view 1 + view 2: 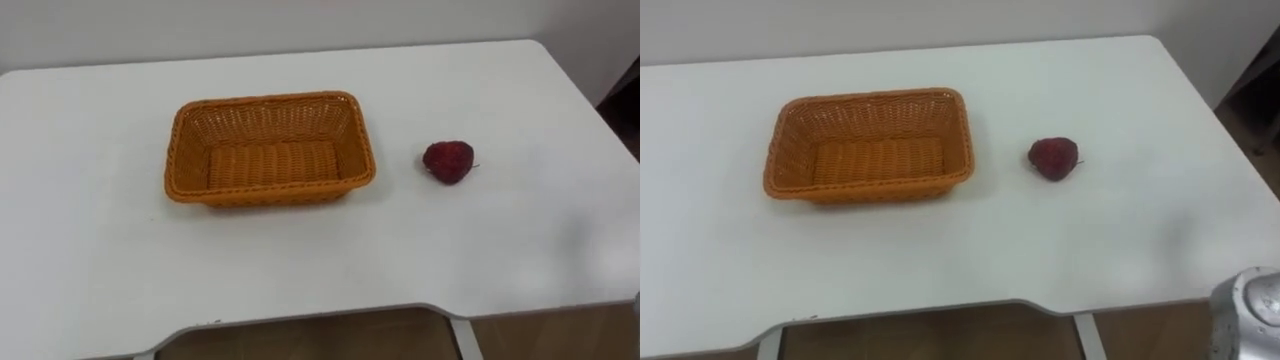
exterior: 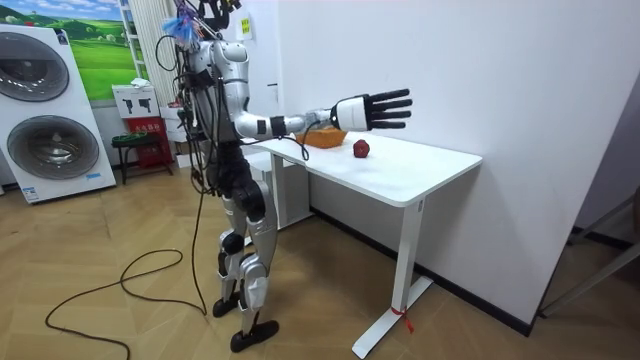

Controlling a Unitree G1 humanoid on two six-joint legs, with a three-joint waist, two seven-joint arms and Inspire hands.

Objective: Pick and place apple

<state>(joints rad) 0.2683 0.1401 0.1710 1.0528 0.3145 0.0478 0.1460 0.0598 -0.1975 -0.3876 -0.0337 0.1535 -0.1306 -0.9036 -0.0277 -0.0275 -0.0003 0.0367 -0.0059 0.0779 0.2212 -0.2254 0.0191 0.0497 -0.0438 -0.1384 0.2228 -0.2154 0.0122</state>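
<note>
A dark red apple (image 1: 448, 161) lies on the white table (image 1: 300, 260), a little to the right of an orange wicker basket (image 1: 270, 103), which has nothing in it. Neither touches the other. In the room view I stand at the table's long front side, with my right arm stretched out forward at chest height. My right hand (image 2: 375, 110) is open with its fingers straight and spread, in the air on the near side of the apple (image 2: 361, 149), holding nothing. A silver part of that arm (image 1: 1250, 320) shows at the lower right corner of the right eye view.
The table's front edge (image 1: 330, 318) runs along the bottom, with wooden floor below it. A white wall stands behind the table. Washing machines (image 2: 50, 110) and a small red stool (image 2: 135, 150) stand behind me at the room view's left.
</note>
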